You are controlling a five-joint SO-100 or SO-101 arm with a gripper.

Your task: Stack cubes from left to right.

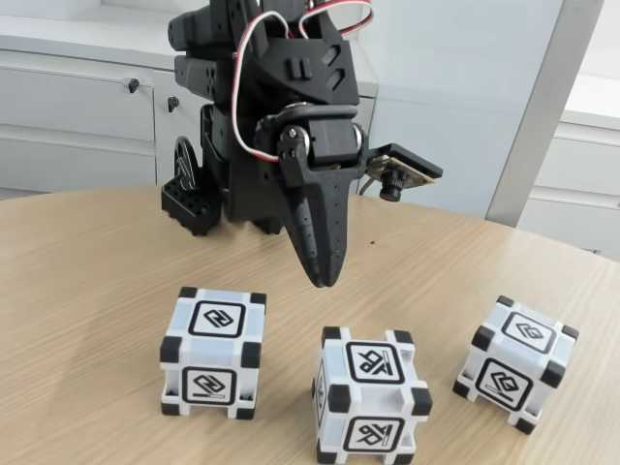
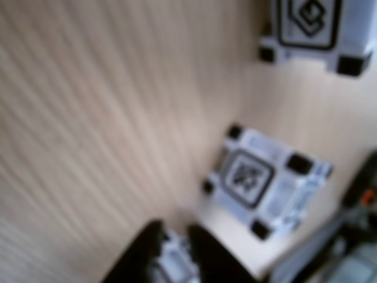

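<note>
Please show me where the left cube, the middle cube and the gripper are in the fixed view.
left cube (image 1: 214, 319), fixed view: on the glyph of its top face.
middle cube (image 1: 374, 362), fixed view: on the glyph of its top face.
gripper (image 1: 324, 276), fixed view: near the black fingertips, above the table.

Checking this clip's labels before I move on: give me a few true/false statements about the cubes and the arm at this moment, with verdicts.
1. Three cubes sit on the table. True: left cube, middle cube, right cube.
2. One cube is already stacked on another. False: all three rest on the table, apart from each other.
3. The gripper holds a cube. False: in the fixed view it hangs above the table behind the cubes, holding nothing.
4. The fingers are spread wide. False: they meet at the tip.
5. The table is wood-grained. True.
</note>
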